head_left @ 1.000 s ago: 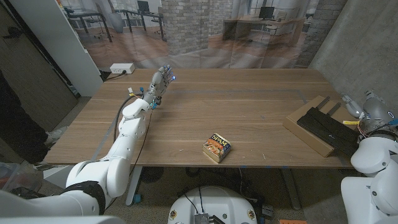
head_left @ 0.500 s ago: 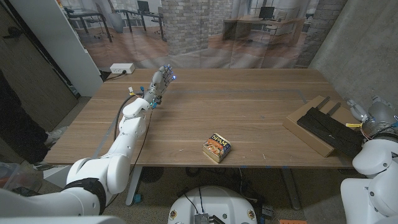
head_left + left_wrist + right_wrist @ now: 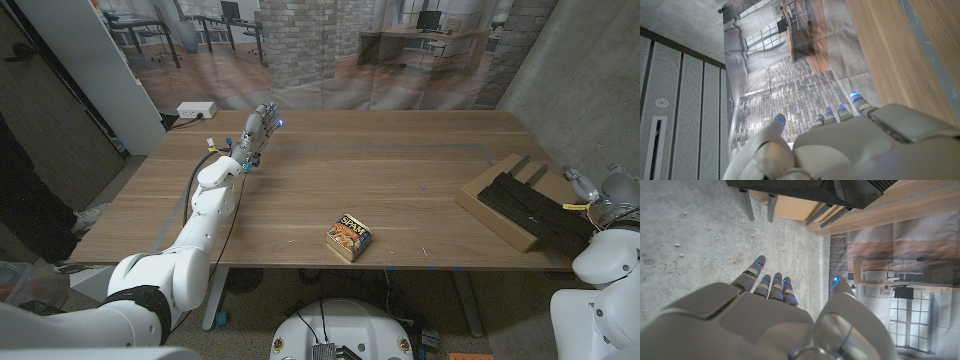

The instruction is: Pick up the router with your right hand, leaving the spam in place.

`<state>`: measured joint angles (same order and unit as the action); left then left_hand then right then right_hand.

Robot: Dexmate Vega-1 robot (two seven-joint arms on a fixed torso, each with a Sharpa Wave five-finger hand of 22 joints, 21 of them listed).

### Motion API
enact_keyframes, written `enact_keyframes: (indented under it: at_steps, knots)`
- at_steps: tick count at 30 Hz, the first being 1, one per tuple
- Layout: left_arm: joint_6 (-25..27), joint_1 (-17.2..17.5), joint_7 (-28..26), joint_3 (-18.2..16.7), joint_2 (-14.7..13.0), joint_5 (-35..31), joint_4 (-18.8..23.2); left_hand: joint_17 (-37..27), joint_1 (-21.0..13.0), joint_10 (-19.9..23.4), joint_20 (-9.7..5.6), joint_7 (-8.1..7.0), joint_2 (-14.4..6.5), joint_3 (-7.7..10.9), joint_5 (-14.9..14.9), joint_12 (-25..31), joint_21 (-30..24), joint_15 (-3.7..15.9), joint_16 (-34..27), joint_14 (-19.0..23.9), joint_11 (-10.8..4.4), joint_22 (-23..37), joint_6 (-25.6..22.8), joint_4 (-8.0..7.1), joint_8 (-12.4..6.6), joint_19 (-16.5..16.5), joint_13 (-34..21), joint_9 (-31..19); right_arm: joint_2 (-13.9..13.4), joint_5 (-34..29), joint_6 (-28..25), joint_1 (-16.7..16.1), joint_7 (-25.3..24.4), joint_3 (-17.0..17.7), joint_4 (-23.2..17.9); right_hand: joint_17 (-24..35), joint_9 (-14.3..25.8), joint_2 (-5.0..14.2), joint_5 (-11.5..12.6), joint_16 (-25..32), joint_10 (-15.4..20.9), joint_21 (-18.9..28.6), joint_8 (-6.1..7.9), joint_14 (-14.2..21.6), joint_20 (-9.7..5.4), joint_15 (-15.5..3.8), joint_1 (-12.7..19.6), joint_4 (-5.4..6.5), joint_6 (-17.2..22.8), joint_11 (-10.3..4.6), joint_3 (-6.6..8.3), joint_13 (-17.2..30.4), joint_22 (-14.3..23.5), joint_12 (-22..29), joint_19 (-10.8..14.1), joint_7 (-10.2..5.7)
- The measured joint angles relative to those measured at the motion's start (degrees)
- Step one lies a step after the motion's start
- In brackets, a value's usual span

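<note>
Wooden table (image 3: 400, 170), printed office backdrop (image 3: 330, 50) with brick column, grey concrete wall (image 3: 575, 70)

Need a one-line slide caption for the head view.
Right hand open beside the router; spam sits at the table's front edge.

The right hand (image 3: 600, 190) hangs open beside the desk (image 3: 400, 170) edge, near the router (image 3: 530, 210) on its cardboard (image 3: 490, 205). Nothing stands between them. The spam (image 3: 349, 236) sits well apart, near the desk's front edge.
</note>
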<state>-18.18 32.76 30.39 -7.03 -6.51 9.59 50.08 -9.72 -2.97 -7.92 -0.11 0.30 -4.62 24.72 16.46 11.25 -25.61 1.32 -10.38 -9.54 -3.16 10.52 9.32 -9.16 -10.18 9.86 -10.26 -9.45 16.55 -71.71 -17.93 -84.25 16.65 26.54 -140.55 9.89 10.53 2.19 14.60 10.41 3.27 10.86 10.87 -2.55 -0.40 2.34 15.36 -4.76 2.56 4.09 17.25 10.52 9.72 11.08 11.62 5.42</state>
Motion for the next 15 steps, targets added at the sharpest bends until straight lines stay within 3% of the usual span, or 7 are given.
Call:
enact_keyframes:
  at_steps: [15]
  knots:
    - [1.0, 1.2, -0.4, 0.3, -0.3, 0.4, 2.3, 0.0, 0.0, 0.0, 0.0, 0.0, 0.0, 0.0, 0.0, 0.0, 0.1, 0.0, 0.0, 0.0, 0.0, 0.0, 0.0, 0.0, 0.0, 0.0, 0.0, 0.0, 1.4, -0.9, -1.6, 0.0, 1.0, 1.0, 0.0, 0.0, 0.0, 0.31, 0.0, 0.0, 0.0, 0.0, 0.0, 0.0, -0.42, 0.0, 0.3, -0.23, 0.0, 0.0, -0.23, 0.0, 0.0, 0.0, 0.4, 0.0]
